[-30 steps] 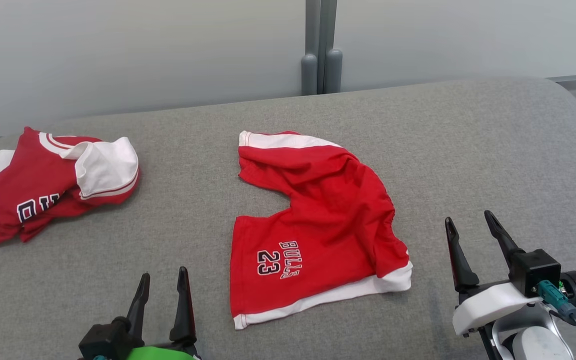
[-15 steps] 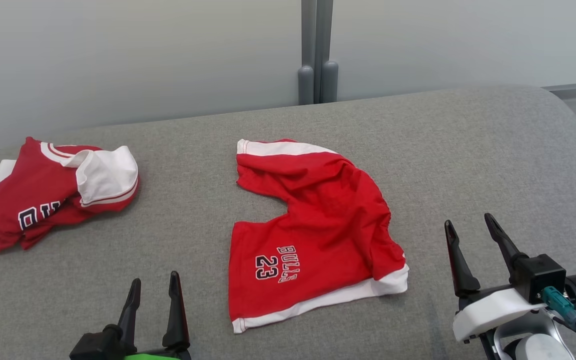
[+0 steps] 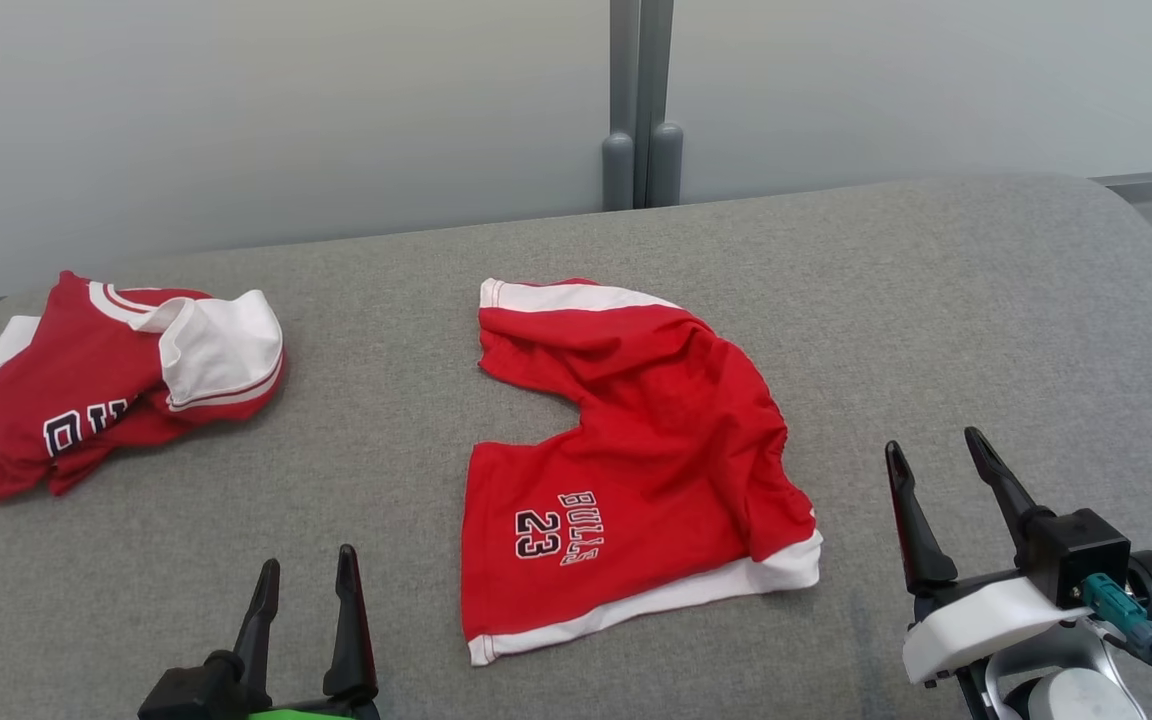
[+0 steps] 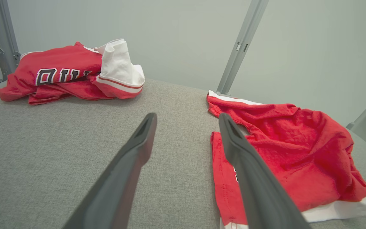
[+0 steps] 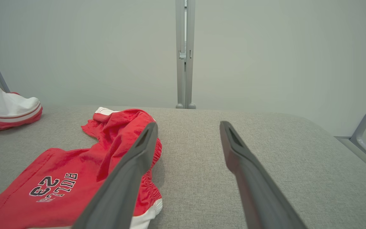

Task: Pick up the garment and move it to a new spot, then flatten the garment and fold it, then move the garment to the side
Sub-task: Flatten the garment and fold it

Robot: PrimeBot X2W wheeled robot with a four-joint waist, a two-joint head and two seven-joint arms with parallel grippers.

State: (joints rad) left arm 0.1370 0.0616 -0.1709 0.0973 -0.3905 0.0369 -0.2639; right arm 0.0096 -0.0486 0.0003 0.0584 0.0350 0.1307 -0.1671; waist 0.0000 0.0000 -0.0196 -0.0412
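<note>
1. Left gripper [image 3: 306, 560]: at the lower left of the head view, over the grey padded surface [image 3: 936, 300]. The jaws are released and nothing lies between the fingers. It sits just left of the near hem of the red shorts [image 3: 656, 450], clear of the cloth.

2. Right gripper [image 3: 934, 443]: at the lower right, jaws spread and empty, near the waistband end of the shorts and apart from it.

3. Red shorts: these lie wrinkled and partly spread at the centre of the surface, between the two grippers. They have white trim. The near leg carries "BULLS" and "23" in dark, white-outlined characters, turned sideways in the head view.
   - Left wrist view: one finger covers most of the print.
   - Right wrist view: the print is tilted steeply sideways, and the gathered waistband shows just beside one finger.

4. Second red garment [image 3: 116, 375]: crumpled at the far left, well apart from the shorts, with a white panel folded on top. Its lettering is partly buried in folds. The left wrist view exposes more characters, but the word cannot be read whole.

5. Background: a grey post [image 3: 641, 100] stands against the pale wall [image 3: 236, 120]. The right wrist view adds a metal frame [image 5: 365, 136] beyond the surface's edge.
</note>
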